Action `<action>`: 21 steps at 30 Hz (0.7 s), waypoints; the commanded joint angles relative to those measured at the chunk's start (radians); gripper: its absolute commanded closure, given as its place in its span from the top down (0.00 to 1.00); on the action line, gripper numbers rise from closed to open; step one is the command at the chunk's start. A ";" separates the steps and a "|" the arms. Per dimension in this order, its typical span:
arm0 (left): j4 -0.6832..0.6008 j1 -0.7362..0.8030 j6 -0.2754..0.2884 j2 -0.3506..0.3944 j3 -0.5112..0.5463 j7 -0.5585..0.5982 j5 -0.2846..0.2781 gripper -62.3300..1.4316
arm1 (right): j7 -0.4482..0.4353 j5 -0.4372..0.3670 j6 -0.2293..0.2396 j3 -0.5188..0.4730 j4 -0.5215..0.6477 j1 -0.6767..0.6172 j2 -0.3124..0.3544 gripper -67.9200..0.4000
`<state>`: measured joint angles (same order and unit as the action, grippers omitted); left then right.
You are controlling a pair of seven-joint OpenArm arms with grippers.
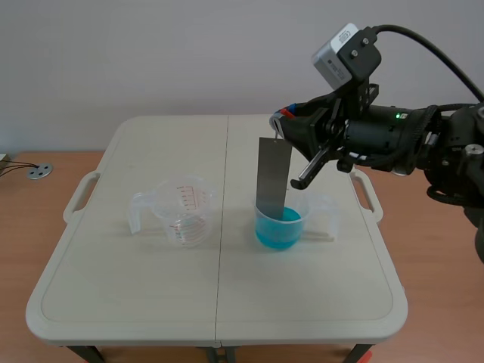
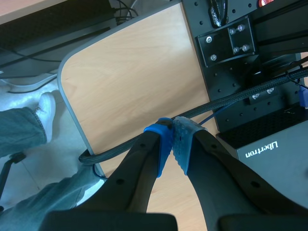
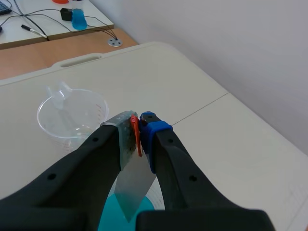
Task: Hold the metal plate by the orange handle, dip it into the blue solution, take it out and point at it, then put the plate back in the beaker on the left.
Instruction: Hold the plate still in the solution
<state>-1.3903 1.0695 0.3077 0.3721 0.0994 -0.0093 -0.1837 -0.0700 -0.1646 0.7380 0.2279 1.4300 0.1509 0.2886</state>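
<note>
Two beakers stand well apart on the tabletop (image 1: 151, 302): the left beaker (image 1: 181, 215) left of the middle seam, the right beaker (image 1: 281, 227) just right of it. Solution (image 1: 276, 234) lies in the right beaker. The plate (image 1: 272, 174) hangs upright over it, lower end down inside that beaker, its handle (image 3: 136, 134) on top between the fingers of the right pincer (image 3: 137, 126).
</note>
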 commanded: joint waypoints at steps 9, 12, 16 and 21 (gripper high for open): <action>-0.015 0.010 0.002 0.006 0.007 0.010 -0.006 0.05 | 0.031 -0.014 0.008 -0.029 0.125 0.015 0.005 0.03; -0.015 0.010 0.002 0.006 0.007 0.010 -0.006 0.05 | 0.046 -0.014 0.008 -0.038 0.157 0.015 0.005 0.03; -0.017 0.010 -0.002 0.008 0.008 0.017 -0.006 0.05 | 0.059 -0.014 0.008 -0.055 0.198 0.015 0.005 0.03; -0.095 0.005 -0.014 0.049 0.036 0.073 -0.006 0.05 | 0.084 -0.015 0.008 -0.071 0.246 0.015 0.005 0.03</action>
<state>-1.4326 1.0714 0.2966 0.3992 0.1089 0.0322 -0.1829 0.0254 -0.1650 0.7403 0.1661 1.6516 0.1509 0.2890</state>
